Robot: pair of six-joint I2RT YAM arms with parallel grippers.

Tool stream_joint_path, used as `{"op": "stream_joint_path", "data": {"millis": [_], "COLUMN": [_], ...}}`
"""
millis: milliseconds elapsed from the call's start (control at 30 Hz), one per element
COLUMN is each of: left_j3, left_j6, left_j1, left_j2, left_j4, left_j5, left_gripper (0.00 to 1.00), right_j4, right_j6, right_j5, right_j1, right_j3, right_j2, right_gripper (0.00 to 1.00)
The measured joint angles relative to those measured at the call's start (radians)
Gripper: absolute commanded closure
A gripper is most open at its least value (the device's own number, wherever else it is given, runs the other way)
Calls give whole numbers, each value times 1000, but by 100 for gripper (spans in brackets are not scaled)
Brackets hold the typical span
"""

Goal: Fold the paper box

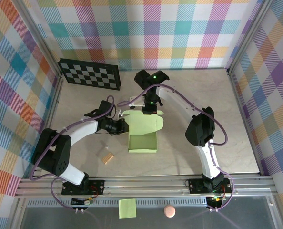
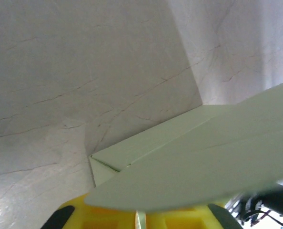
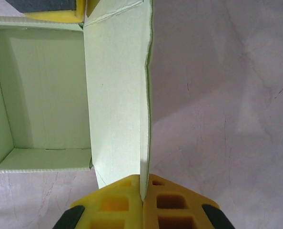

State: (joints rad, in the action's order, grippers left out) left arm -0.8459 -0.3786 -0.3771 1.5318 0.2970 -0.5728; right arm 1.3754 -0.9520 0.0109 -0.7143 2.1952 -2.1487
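Two claws (image 2: 139, 218) (image 3: 144, 198) pinch the paper box (image 1: 142, 136) flaps.

Left pincer (image 1: 124, 126) reaches in from the left, right pincer (image 3: 143, 202) from the far side, both pinched closed.

This looked like a robotics lab test cell: a marble-patterned table (image 1: 217, 109) was boxed in by bright plaid cloth walls (image 1: 151, 33) (the same pattern on every side). A left arm (image 1: 79, 130) and a right arm (image 1: 201, 128) were bolted to an aluminium rail (image 1: 146, 183), and a black-and-white checkerboard (image 1: 90, 74) lay at the back.
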Motion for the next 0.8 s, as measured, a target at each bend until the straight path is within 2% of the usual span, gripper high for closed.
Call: {"op": "stream_joint_path", "data": {"millis": [233, 433, 500, 567, 800], "left_j3": [41, 70, 84, 97, 112], "left_j6": [-29, -60, -72, -83, -105], "left_j1": [0, 0, 0, 0, 0], "left_j2": [3, -17, -48, -85, -144], "left_j4": [-72, -100, -106, -117, -125], "left_j5": [-45, -39, -19, 6, 41], "left_gripper": [94, 93, 92, 92, 90], "right_j4": [0, -7, -11, -14, -26], "right_j6": [0, 0, 0, 3, 37], "right_j5": [-18, -57, -71, -82, -79], "right_j1": [0, 0, 0, 0, 8], "right_j3": [0, 0, 0, 0, 0], "right_j2": [0, 0, 0, 0, 0], "right_gripper": [100, 100, 94, 85, 68]}}
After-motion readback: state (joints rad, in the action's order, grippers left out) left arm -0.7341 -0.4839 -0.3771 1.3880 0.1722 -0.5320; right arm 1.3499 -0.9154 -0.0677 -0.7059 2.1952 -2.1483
